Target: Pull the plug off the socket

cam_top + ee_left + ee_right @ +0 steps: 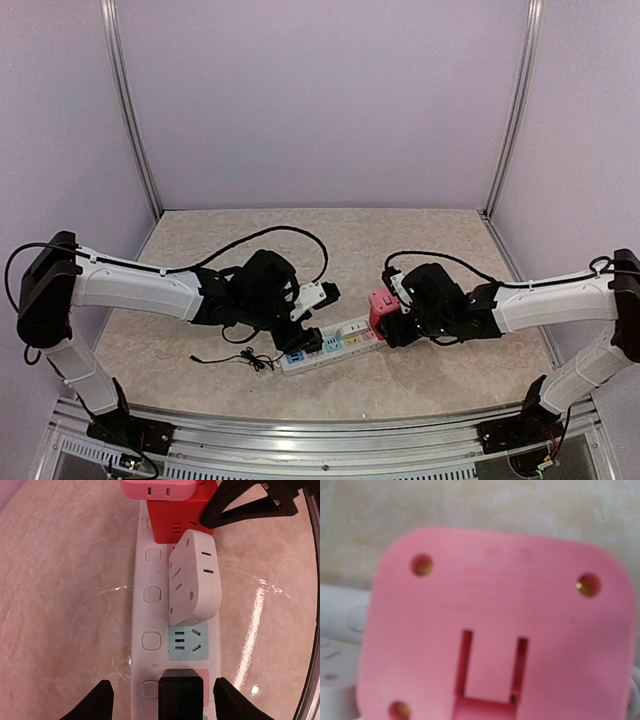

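The socket, a long white power strip [345,347] with pastel outlet faces, lies on the table between the arms. In the left wrist view the strip [144,615] runs up the frame. A black plug [181,694] sits in its near end. My left gripper [167,696] is open, its fingers [100,702] either side of the strip and black plug. A pink-topped red plug [380,303] stands on the strip's right end; its red body [172,522] shows up the strip. My right gripper [388,322] is open around it, one finger [235,505] against the red side. The pink top [495,620] fills the right wrist view.
A white adapter [195,577] is plugged in between the black plug and the red one. A thin black cable [235,357] lies left of the strip. Purple walls enclose the table on three sides.
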